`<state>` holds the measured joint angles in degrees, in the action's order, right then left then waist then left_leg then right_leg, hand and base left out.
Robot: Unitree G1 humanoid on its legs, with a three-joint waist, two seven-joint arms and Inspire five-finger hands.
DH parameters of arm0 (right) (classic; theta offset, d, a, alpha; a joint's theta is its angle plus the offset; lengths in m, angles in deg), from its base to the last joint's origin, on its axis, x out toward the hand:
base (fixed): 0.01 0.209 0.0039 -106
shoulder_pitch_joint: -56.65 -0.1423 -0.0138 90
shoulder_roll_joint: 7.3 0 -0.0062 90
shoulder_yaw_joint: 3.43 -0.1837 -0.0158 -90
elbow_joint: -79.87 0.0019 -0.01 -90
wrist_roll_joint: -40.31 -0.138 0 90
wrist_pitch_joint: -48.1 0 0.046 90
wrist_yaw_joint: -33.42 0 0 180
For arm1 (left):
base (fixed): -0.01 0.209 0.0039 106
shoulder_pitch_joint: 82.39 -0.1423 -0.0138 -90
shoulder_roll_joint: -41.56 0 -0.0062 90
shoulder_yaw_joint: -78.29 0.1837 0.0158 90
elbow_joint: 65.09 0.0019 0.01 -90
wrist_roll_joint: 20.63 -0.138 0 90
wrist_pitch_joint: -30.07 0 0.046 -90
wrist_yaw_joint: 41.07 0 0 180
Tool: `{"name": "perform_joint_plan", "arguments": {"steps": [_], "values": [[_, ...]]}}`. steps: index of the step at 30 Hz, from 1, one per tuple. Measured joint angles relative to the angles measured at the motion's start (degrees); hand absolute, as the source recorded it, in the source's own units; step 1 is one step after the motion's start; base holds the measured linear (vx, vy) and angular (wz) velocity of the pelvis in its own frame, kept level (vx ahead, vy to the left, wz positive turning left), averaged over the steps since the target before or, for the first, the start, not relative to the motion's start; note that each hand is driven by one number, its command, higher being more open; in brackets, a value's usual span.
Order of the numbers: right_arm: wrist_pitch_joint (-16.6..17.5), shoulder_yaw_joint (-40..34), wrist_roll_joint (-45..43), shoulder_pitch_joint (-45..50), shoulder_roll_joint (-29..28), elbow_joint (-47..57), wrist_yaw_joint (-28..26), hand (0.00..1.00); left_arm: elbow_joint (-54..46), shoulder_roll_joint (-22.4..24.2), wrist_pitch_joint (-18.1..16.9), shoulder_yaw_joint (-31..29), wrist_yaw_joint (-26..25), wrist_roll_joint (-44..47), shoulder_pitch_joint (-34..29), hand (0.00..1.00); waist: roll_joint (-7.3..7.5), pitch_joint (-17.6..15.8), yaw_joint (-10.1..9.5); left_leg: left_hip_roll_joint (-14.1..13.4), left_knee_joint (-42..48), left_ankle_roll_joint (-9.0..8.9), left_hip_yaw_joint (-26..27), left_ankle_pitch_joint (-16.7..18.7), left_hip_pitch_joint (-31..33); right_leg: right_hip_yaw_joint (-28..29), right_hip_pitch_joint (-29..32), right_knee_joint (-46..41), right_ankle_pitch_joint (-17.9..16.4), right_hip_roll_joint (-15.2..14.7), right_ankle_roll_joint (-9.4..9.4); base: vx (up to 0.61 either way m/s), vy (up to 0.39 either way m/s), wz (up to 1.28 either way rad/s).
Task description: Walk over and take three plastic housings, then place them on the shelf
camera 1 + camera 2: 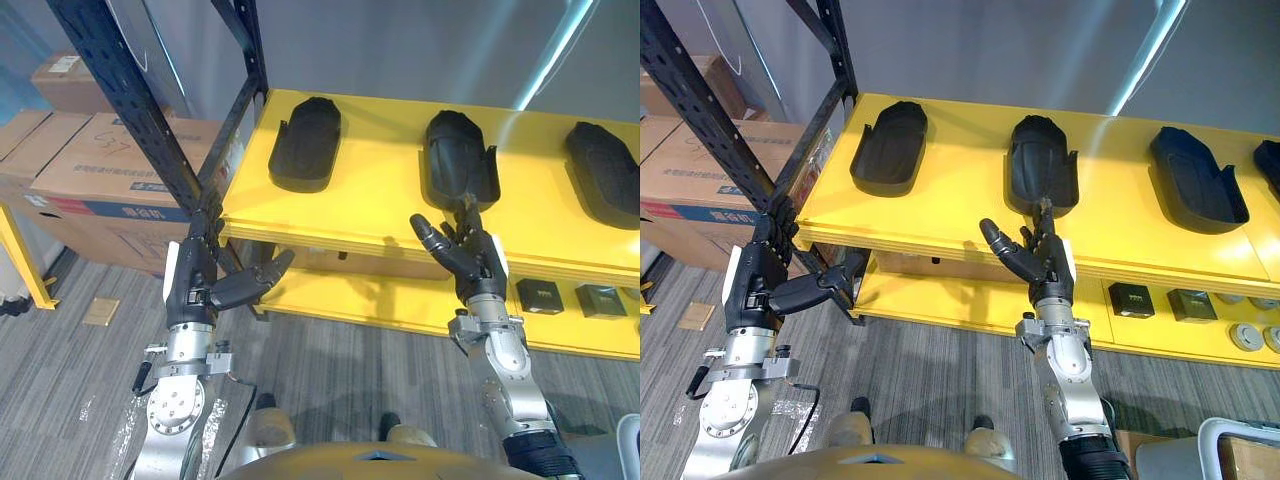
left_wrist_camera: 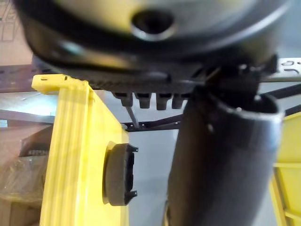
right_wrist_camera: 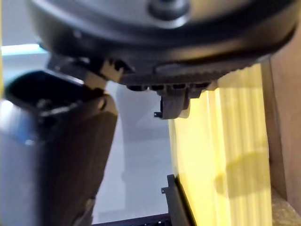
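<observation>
Three black plastic housings lie in a row on the yellow shelf (image 1: 390, 215): a left housing (image 1: 305, 143), a middle housing (image 1: 460, 158) and a right housing (image 1: 603, 172). The edge of another one (image 1: 1270, 165) shows at the far right. My right hand (image 1: 472, 258) is raised in front of the shelf's front edge, just below the middle housing, fingers straight and empty. My left hand (image 1: 197, 280) stands by the shelf's left corner, fingers forward and thumb out, holding nothing. The left wrist view shows a housing (image 2: 117, 174) past the fingers (image 2: 150, 100).
A black rack upright (image 1: 150, 110) slants down to the shelf's left corner. Cardboard boxes (image 1: 90, 170) are stacked to the left. The lower yellow shelf (image 1: 400, 300) carries small black boxes (image 1: 540, 295) and round parts (image 1: 1247, 335).
</observation>
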<state>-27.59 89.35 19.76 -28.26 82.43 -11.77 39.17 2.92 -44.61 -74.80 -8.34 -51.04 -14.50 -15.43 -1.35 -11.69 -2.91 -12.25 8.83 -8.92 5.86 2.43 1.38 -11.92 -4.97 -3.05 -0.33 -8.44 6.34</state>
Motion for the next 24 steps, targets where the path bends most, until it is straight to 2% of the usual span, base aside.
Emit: {"name": "perform_joint_plan", "arguments": {"steps": [24], "values": [[-0.2, -1.1, 2.3, -3.9, -0.3, -4.6, 2.4, 1.0, 0.0, 0.2, 0.1, 0.2, 0.0, 0.0, 0.0, 1.0, -0.24, 0.0, 0.1, 1.7, -0.1, 0.61, -0.7, -0.4, -0.5, -0.3, -0.1, -1.8, -0.7, -1.7, 0.36, 0.0, 0.002, 0.01]]}}
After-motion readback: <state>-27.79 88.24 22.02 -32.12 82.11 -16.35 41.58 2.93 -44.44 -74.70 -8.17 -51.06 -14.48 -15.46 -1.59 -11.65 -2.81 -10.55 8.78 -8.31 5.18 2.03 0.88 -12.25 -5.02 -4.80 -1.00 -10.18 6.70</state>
